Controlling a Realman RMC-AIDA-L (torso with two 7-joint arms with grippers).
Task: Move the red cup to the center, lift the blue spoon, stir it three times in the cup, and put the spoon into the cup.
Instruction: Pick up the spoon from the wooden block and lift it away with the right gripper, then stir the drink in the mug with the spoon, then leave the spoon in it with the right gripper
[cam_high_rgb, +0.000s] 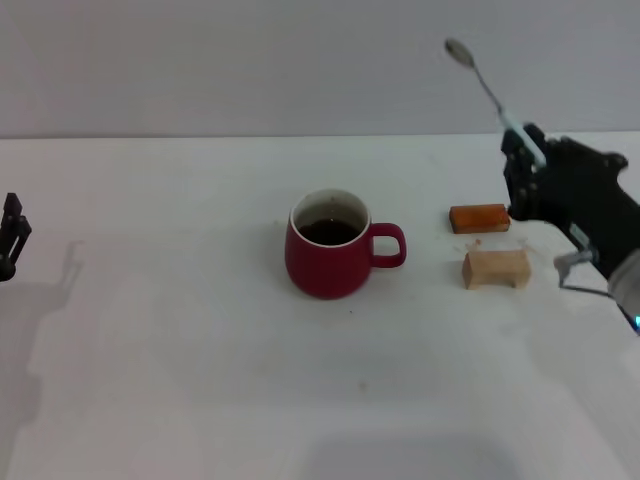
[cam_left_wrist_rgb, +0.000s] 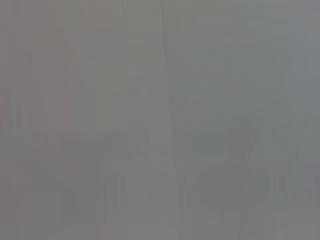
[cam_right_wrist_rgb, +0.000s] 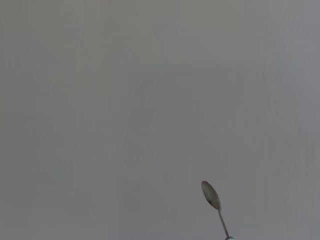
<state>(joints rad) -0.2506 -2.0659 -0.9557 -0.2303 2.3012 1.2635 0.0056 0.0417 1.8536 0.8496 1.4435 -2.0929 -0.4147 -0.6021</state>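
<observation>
I see the red cup (cam_high_rgb: 330, 257) upright near the middle of the white table (cam_high_rgb: 160, 330), handle toward my right, dark liquid inside. The blue spoon (cam_high_rgb: 492, 93) is airborne, well apart from the cup, bowl raised up and back; the right wrist view shows only its bowl and neck (cam_right_wrist_rgb: 214, 202). My right gripper (cam_high_rgb: 524, 152) is closed on the spoon's handle, above an orange-brown block (cam_high_rgb: 479, 218) and a pale wooden block (cam_high_rgb: 496, 268). My left gripper (cam_high_rgb: 10, 236) sits at the table's left edge; its opening cannot be determined.
</observation>
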